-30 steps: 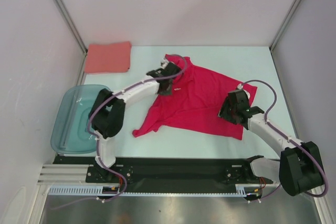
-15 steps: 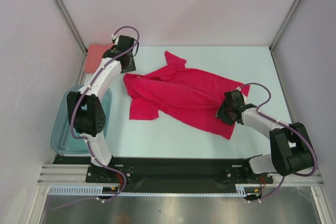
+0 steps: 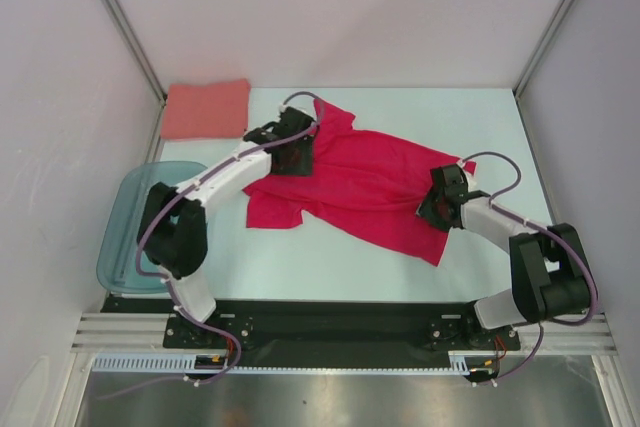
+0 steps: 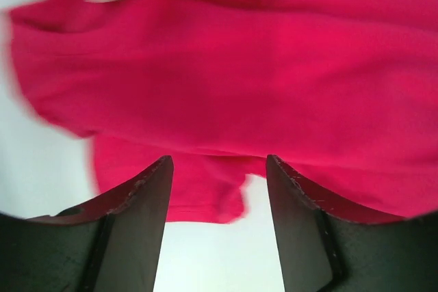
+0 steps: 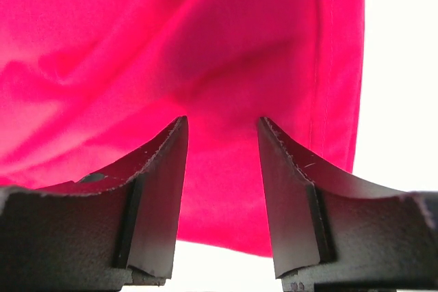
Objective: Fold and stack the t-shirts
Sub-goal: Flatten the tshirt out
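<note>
Jaws of left gripper [image 4: 219, 162] stood well apart w/ nothing between, above far-left part of red t-shirt [image 3: 370, 182]. Right gripper [image 5: 220, 124] we saw also parted, over shirt's right edge, no cloth pinched. Shirt lay spread mid-table [image 3: 300, 257]; pink t-shirt [image 3: 205, 109] lay folded at far-left corner.

Spread t-shirt [image 3: 370, 187] across the middle of the table [image 3: 330, 267], folded t-shirt [image 3: 206, 109] in the far left corner, tub [image 3: 125, 237] at the near left, left gripper [image 3: 293, 147] over the spread t-shirt's far left part, right gripper [image 3: 440, 197] over its right side
</note>
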`<state>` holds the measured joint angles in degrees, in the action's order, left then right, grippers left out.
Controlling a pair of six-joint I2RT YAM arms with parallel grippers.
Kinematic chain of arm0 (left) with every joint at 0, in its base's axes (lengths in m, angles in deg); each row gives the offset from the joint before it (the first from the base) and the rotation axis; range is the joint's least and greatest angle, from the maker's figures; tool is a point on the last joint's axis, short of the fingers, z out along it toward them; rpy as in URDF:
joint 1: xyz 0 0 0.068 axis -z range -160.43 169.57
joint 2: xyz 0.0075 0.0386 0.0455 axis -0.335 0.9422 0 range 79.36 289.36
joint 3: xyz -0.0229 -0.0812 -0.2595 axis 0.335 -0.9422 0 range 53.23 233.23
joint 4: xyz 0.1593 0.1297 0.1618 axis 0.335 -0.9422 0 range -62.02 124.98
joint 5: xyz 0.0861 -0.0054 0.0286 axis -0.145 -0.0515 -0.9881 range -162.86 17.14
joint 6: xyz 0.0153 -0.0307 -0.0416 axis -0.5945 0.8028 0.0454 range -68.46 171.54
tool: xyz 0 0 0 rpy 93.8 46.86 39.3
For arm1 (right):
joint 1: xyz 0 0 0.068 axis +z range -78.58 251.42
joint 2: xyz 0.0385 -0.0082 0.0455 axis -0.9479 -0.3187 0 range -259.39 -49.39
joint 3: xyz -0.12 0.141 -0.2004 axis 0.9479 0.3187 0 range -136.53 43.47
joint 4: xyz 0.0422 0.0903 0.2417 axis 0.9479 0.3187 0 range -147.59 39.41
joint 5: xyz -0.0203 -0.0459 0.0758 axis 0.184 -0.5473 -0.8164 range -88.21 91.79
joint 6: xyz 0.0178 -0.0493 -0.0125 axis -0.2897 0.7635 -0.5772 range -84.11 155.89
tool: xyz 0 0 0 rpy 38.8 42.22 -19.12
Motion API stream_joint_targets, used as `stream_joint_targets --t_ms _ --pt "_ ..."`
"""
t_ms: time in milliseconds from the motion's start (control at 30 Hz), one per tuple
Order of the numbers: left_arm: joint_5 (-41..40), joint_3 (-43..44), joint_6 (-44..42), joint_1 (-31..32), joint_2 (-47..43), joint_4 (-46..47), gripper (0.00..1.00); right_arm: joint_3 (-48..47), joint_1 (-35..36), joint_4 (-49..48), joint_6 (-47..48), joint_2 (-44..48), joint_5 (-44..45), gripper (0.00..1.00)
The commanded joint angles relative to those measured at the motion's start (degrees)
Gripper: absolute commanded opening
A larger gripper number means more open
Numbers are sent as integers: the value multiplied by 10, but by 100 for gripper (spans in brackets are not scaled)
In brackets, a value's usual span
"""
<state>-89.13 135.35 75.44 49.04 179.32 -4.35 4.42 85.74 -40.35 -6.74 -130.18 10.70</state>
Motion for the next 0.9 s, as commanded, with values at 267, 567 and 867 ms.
stream_joint_targets --t_ms 267,567,867 --pt "149 164 43 34 246 57 64 -86 -46 -7 29 -106 30 50" --pt "220 385 73 34 384 16 63 -152 -111 2 114 -178 1 50" --pt "114 201 40 33 111 22 68 -234 -91 112 174 -128 31 56"
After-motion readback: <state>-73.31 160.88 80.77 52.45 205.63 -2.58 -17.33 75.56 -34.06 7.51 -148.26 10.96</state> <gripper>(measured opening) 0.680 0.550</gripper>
